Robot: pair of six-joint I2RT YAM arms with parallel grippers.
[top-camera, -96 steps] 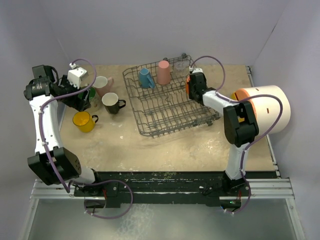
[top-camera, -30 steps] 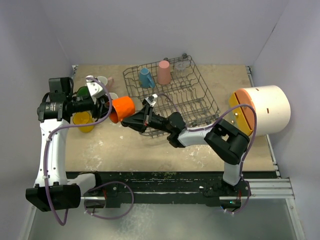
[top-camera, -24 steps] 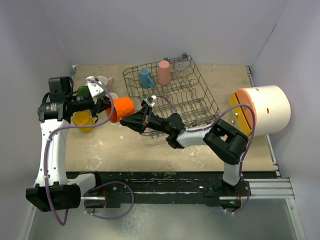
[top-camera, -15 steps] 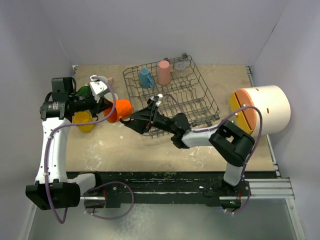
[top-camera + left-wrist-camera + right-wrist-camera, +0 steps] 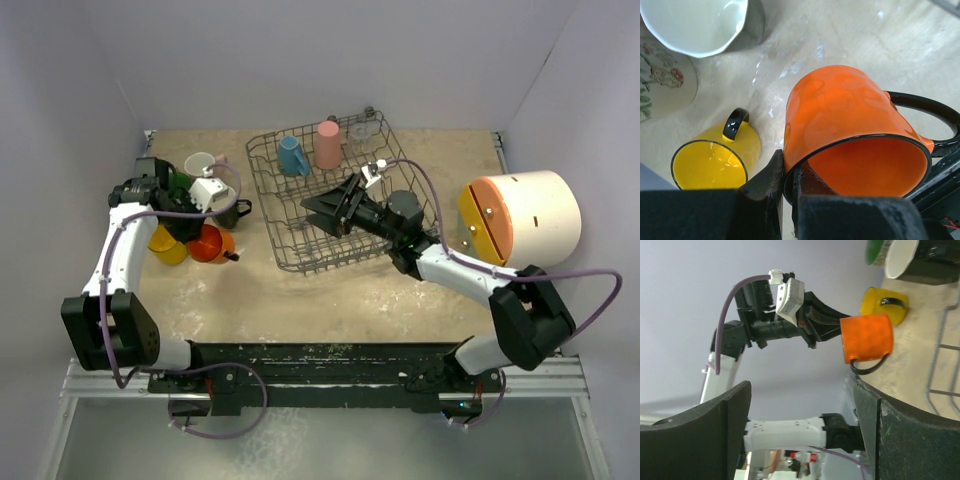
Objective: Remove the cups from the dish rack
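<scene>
With our left gripper [image 5: 788, 176] pinching the rim of the orange mug [image 5: 840, 115] and our right gripper [image 5: 318, 208] spread, we should set it flat by the left edge of the bench [image 5: 400, 292], clear of the yellow mug [image 5: 710, 169].

A: What sits in the dish rack [image 5: 300, 240]?
B: A blue mug [image 5: 291, 155], pink tumbler [image 5: 327, 144] and clear glass [image 5: 361, 133], all at its far end
A: The orange mug [image 5: 209, 243]?
B: Outside, roughly upright beside the yellow mug [image 5: 165, 245]
</scene>
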